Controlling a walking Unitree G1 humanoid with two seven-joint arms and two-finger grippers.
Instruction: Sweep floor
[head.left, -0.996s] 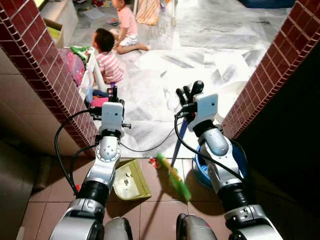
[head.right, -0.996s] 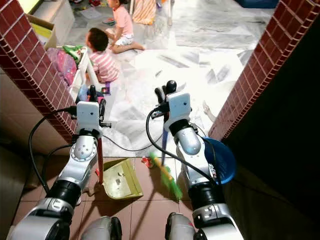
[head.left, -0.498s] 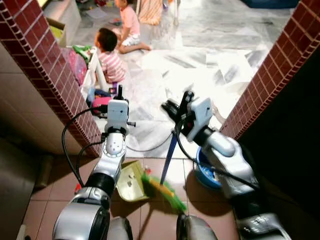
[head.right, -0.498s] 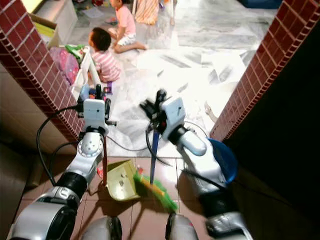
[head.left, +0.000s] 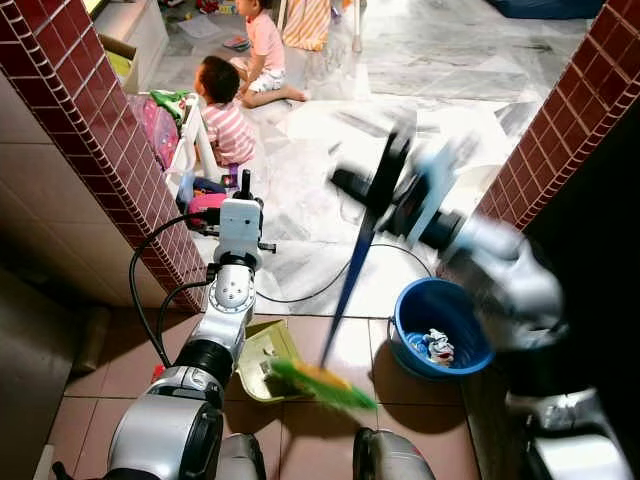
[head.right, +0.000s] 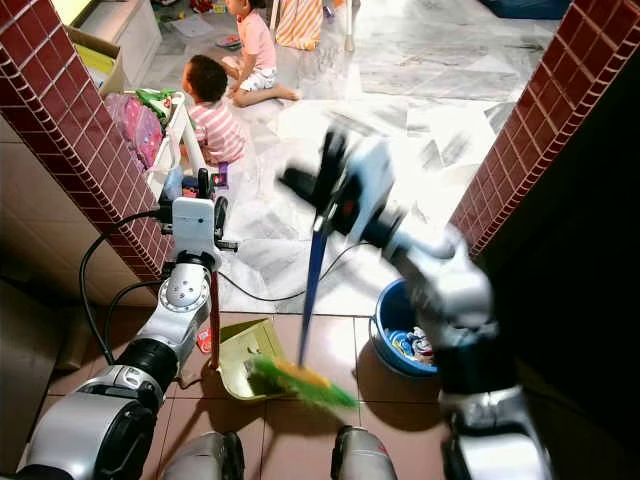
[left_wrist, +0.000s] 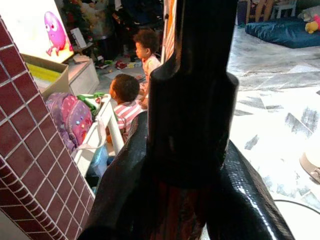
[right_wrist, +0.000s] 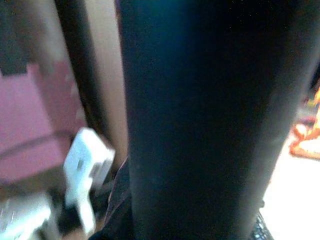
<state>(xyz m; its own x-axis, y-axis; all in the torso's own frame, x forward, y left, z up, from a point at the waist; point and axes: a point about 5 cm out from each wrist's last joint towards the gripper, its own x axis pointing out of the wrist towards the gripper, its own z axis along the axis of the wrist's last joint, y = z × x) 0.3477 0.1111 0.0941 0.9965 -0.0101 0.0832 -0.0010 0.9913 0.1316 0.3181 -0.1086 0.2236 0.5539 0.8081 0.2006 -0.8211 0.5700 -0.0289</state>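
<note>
— Looking down, what floor is underfoot?

— Reddish-brown tiles (head.left: 110, 395) close by, giving way to pale marbled flooring (head.left: 300, 190) beyond a doorway framed by two walls of dark red brick-pattern tile (head.left: 80, 130). A thin black cable (head.left: 300, 296) trails across the pale floor.

— Where is the broom?

— The broom (head.left: 345, 290) has a blue handle and green bristles. Its head rests on the brown tiles, just beside the open edge of a yellow-green dustpan (head.left: 262, 358). The right gripper (head.right: 330, 185) is closed around the upper handle, though that arm is blurred. The right wrist view has a dark shaft pressed close against the lens.

— And the dustpan?

— It lies on the brown tiles near the left wall. The left gripper (head.right: 205, 195) is raised above it with its fingers clamped on the dark top of the dustpan's upright red handle (head.right: 213, 315).

— Anything else on the floor?

— A blue bucket (head.left: 440, 325) with crumpled scraps inside stands by the right wall, near the broom head. Further in, two children (head.left: 235, 95) sit on the pale floor beside a white frame (head.left: 195, 145), a pink bag (head.left: 155, 125) and scattered toys.
</note>
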